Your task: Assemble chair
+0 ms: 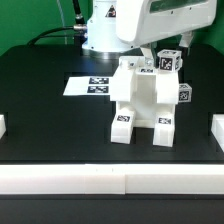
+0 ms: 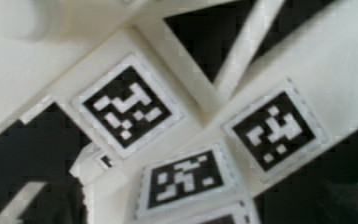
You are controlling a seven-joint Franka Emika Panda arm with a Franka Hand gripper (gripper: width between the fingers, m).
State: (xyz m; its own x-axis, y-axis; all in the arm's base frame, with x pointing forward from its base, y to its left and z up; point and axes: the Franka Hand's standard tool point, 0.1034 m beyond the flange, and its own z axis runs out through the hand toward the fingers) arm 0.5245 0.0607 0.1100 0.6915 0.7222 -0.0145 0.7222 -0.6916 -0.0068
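Black table (image 1: pixel 40 125) fills the exterior view, with a white rim (image 1: pixel 100 181) along its front edge and the marker board (image 1: pixel 92 87) lying flat toward the back. The chair (image 1: pixel 140 100) stands upright near the middle of the table, just beside the marker board on the exterior view's right. It rests on two blocky feet and looks largely built. The gripper (image 1: pixel 163 50) hangs over the chair's upper back part with its fingers released and spread wide. I can see a small white piece with a black tag between them. The wrist view is a blurred close-up of white pieces and their tags (image 2: pixel 131 105), so contact cannot be judged there.

The step seems to be a grasp or press on that top part. To do it well, centre the fingers on either side of the piece and descend straight. Close gently, because the chair stands free and a sideways push could tip or slide it.
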